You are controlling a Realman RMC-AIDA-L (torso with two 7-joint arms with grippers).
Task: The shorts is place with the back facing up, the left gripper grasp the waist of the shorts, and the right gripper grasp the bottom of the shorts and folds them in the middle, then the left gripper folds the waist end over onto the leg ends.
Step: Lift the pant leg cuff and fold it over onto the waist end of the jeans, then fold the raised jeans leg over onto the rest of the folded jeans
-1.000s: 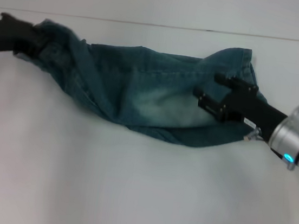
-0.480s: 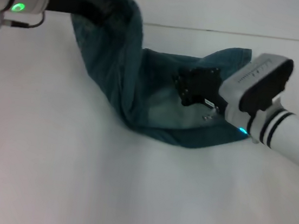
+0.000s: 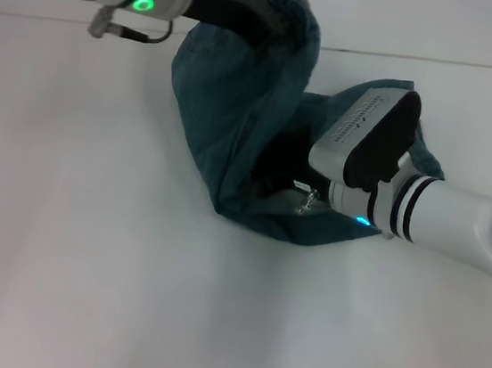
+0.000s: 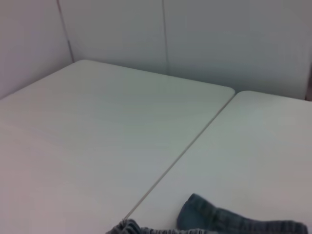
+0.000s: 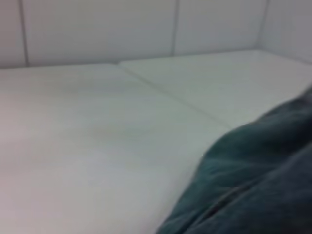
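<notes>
My left end effector (image 3: 265, 16), clenched on the denim shorts' (image 3: 236, 120) waist, has swept it rightward over the legs, while I can't tell the right end effector's (image 3: 293, 183) grip.

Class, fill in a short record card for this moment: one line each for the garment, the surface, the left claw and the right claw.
garment: denim shorts, one end lifted into the air, the rest lying on the table
surface: white table
left claw: raised at the far side, gripping the lifted end of the shorts
right claw: low on the table, reaching into the shorts under the hanging cloth; fingers hidden
</notes>
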